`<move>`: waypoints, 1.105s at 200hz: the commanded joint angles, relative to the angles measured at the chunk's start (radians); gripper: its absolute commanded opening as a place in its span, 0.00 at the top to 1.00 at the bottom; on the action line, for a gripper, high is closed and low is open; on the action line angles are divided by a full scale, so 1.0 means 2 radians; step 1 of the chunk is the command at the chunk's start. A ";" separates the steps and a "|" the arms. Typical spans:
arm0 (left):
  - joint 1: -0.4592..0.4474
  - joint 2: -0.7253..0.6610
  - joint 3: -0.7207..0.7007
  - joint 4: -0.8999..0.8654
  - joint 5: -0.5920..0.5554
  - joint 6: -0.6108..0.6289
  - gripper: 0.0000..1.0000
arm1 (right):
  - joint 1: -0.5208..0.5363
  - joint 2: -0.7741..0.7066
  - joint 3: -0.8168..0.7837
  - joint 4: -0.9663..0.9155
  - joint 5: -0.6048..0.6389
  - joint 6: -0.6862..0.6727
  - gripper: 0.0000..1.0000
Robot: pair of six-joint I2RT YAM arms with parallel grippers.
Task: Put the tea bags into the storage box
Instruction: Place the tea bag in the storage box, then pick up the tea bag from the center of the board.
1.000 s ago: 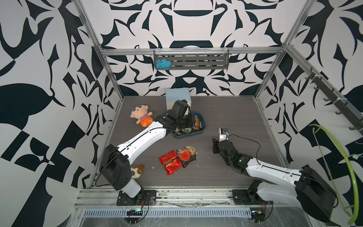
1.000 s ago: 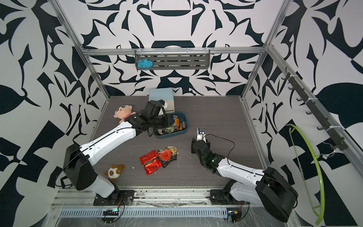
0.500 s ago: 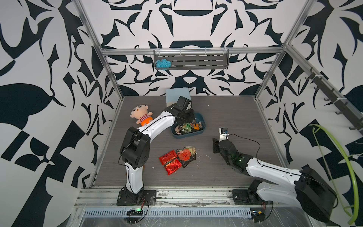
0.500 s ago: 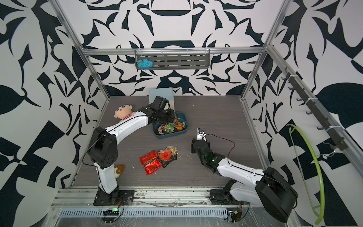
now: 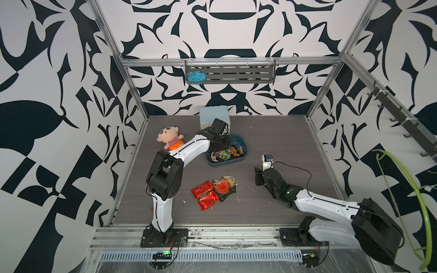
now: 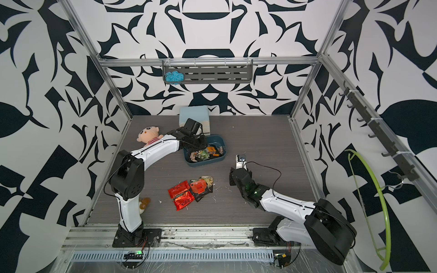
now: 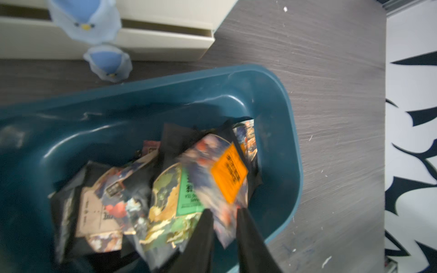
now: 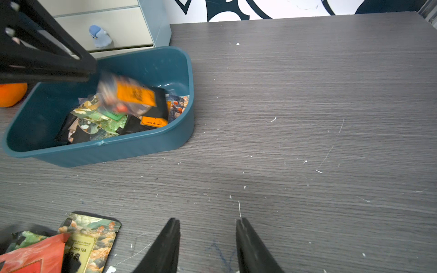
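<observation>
The right tool (image 8: pixel 207 223) hovers low over bare table (image 5: pixel 279 141) in the lower right of both top views. Its fingers are spread, with nothing between them. Grey table runs open from there to the right-hand rail and back to the far wall, carrying only pale crumbs.

Just left of that tool, near the middle of the frame, lies the loose heap of tea bags (image 5: pixel 214 191): two red foil ones, a dark one with a red label, and a yellow-labelled one (image 8: pixel 89 238) at the heap's edge. The heap sits well clear of the table's front edge, and a bare strip separates it from the storage box (image 5: pixel 227 163).

The storage box stands further back, slightly left of centre, with several patterned tea bags piled inside, mostly toward its near wall. The left tool (image 7: pixel 224 210) hangs over the box's left end with its fingers a little apart. A blurred orange-labelled sachet (image 7: pixel 228 172) lies just below them, one corner showing in the gap, inside the box's rim.

A pale cabinet (image 5: pixel 212 113) stands directly behind the box, close to its far wall, and a doll (image 5: pixel 169 138) lies to the left beside the left forearm.

A second ago the left arm stretched low from the lower left. It now stands raised at the elbow, as it did half a second ago. The right arm has shifted slightly left; the heap has not shifted.
</observation>
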 commanded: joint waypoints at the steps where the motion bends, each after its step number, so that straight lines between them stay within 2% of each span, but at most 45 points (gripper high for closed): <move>1: 0.003 -0.043 -0.009 -0.019 -0.014 0.014 0.65 | -0.002 0.001 0.013 0.011 -0.003 -0.006 0.57; 53: 0.002 -0.110 -0.046 -0.038 -0.024 0.020 0.51 | -0.002 -0.002 0.009 0.019 -0.022 -0.010 0.57; 149: -0.009 -0.283 -0.182 -0.073 0.007 0.000 0.51 | -0.002 0.022 0.015 0.028 -0.078 -0.018 0.58; 185: -0.025 -0.354 -0.239 -0.069 0.014 -0.022 0.51 | -0.002 0.044 0.025 0.034 -0.119 -0.023 0.59; 221: -0.047 -0.376 -0.294 -0.047 0.027 -0.046 0.51 | -0.002 0.072 0.037 0.041 -0.179 -0.023 0.61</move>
